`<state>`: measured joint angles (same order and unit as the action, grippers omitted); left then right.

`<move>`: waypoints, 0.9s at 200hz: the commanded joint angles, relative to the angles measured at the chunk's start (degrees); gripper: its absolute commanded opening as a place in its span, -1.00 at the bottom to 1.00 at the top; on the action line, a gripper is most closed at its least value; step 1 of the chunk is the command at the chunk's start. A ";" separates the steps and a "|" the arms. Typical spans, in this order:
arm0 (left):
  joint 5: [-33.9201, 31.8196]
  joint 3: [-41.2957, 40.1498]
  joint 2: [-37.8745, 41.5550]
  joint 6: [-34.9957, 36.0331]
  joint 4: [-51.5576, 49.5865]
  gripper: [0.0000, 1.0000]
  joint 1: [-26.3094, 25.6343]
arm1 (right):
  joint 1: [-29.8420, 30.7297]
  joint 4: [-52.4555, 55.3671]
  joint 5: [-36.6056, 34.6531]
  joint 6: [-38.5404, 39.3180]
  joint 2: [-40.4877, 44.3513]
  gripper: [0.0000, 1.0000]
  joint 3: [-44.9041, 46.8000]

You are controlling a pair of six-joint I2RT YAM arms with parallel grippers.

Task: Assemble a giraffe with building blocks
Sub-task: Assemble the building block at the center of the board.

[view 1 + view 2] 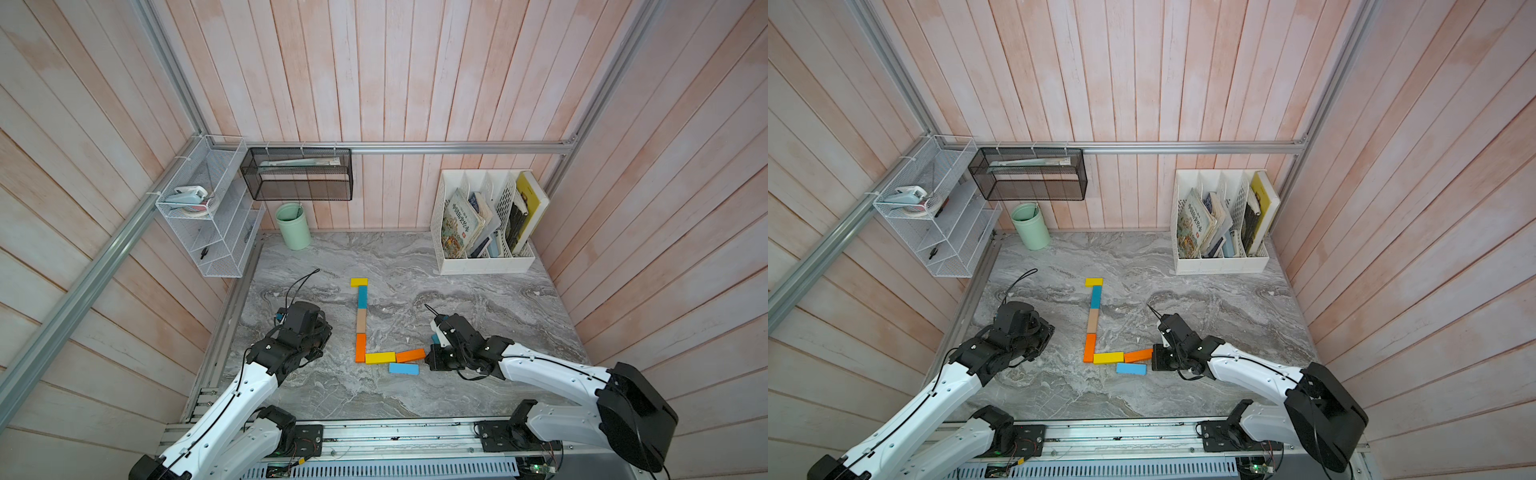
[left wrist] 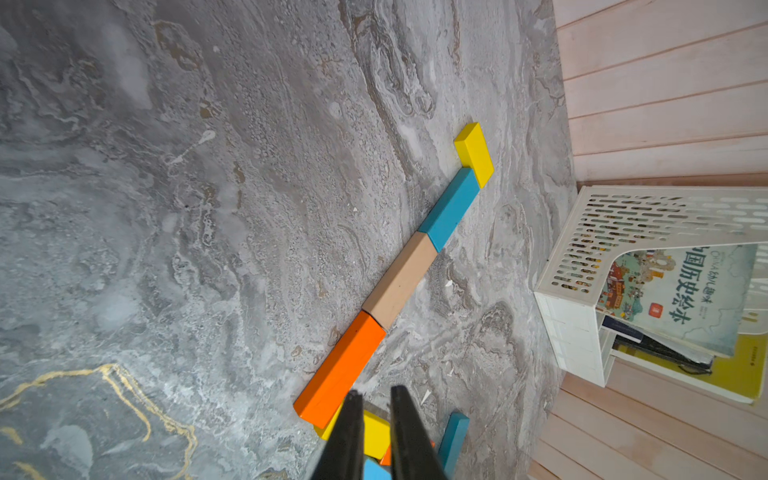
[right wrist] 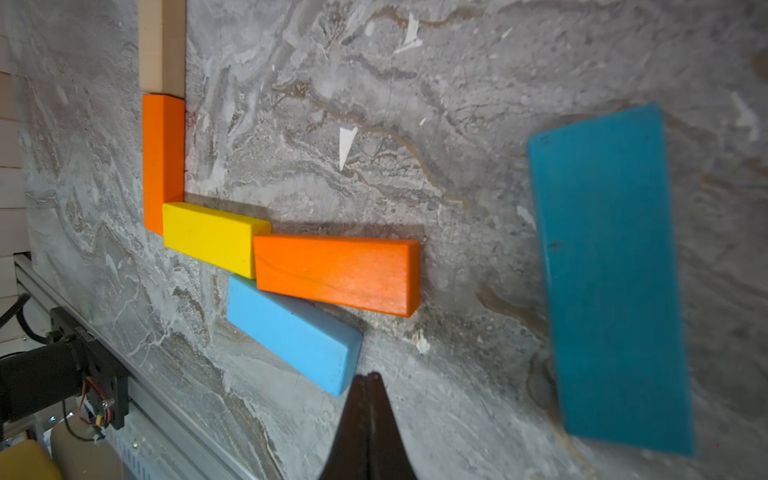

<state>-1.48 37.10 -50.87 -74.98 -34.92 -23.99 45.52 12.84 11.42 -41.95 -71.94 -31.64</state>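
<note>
Giraffe (image 1: 361,321) half-built flat on worktop (image 1: 374,395): yellow head block (image 2: 473,151), teal neck block (image 2: 451,208), tan block (image 2: 401,278), orange neck block (image 2: 340,365) in a line running away ahead of left gripper (image 2: 376,392), jaws narrow, nothing between; right gripper (image 3: 368,376) pinched closed, empty; light blue block (image 3: 291,332) just ahead of it, orange body block (image 3: 336,272) and yellow body block (image 3: 212,237) beyond; loose teal block (image 3: 611,274) flat off to its side, apart from the rest
</note>
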 commanded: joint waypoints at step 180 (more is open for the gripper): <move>1.74 -3.02 1.11 0.78 1.25 -0.69 0.29 | 5.55 -10.77 3.76 0.11 -11.82 -1.00 -1.29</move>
<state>-0.16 34.70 -50.15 -74.78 -34.17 -23.99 49.39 2.52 14.96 -41.58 -82.91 -31.86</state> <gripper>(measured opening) 0.154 0.039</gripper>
